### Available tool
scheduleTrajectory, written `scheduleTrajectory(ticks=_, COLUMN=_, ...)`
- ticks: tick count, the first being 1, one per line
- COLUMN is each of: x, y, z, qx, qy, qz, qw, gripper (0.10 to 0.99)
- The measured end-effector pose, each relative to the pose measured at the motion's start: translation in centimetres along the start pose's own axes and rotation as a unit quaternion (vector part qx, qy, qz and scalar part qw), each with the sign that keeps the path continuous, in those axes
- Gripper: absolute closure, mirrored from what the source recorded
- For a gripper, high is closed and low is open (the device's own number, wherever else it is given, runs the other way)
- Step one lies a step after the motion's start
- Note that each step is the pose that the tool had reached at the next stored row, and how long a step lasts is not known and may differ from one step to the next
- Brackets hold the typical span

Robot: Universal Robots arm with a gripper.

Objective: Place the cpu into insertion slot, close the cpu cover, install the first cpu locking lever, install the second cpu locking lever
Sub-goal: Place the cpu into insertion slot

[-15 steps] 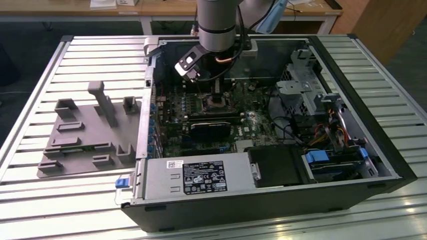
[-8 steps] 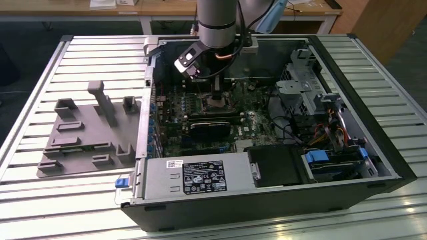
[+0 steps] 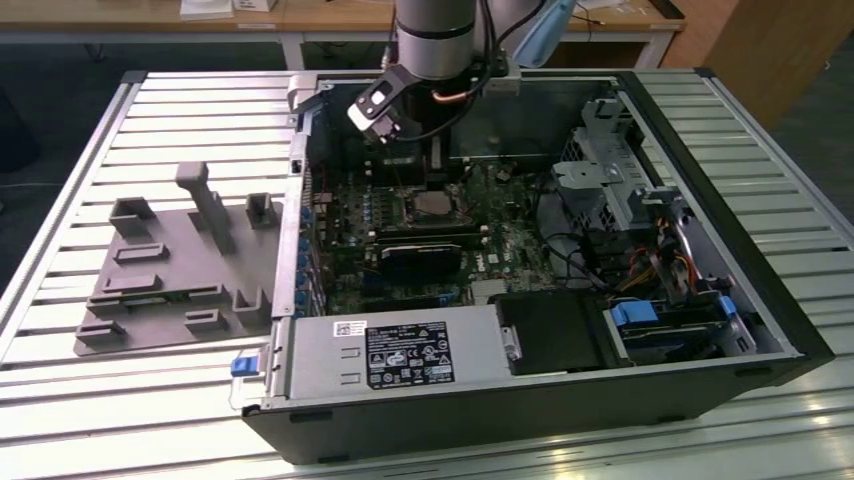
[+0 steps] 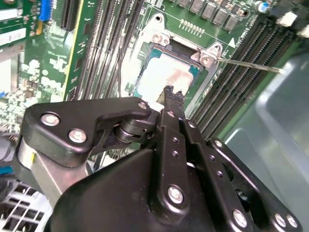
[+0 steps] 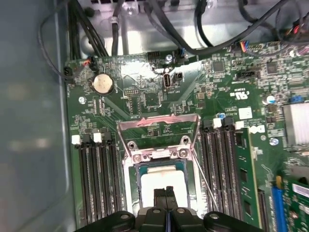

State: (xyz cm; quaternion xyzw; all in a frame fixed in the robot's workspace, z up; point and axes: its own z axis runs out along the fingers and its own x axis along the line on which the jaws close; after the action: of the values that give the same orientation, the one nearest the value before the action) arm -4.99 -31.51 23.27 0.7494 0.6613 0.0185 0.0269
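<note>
The cpu (image 5: pixel 161 180) shows as a pale square lying flat in the insertion slot (image 5: pixel 127 180) on the green board; in the second wrist view the cpu (image 4: pixel 161 72) is partly hidden by my fingers. My gripper (image 5: pixel 165 191) is shut with nothing between its fingers, tips together just over the chip's near edge; the second wrist view shows the gripper (image 4: pixel 172 94) there too. The cpu cover (image 5: pixel 159 119) stands flipped open behind the slot, hinged at the slot's far side. One thin locking lever (image 5: pixel 203 186) sticks out unlatched beside the slot. From outside, the gripper (image 3: pixel 424 178) hangs above the cpu (image 3: pixel 430 207).
Long black memory slots (image 5: pixel 96 183) flank the socket on both sides. A black card (image 3: pixel 420 262) and the power supply (image 3: pixel 387 355) sit nearer the case front. Cables and a drive cage (image 3: pixel 621 170) fill the exterior view's right. A grey fixture tray (image 3: pixel 174 275) lies outside the case.
</note>
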Motion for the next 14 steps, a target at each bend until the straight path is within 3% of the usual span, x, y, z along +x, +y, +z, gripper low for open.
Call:
scheduleTrajectory(ticks=11, x=0.0, y=0.23, z=-3.59, qx=-0.0006, qy=-0.0005, qz=0.0, qw=1.0, gripper=0.984)
scheduleTrajectory(ticks=14, x=0.0, y=0.25, z=-3.92, qx=-0.0008, qy=-0.0007, qz=0.0, qw=1.0, gripper=0.984)
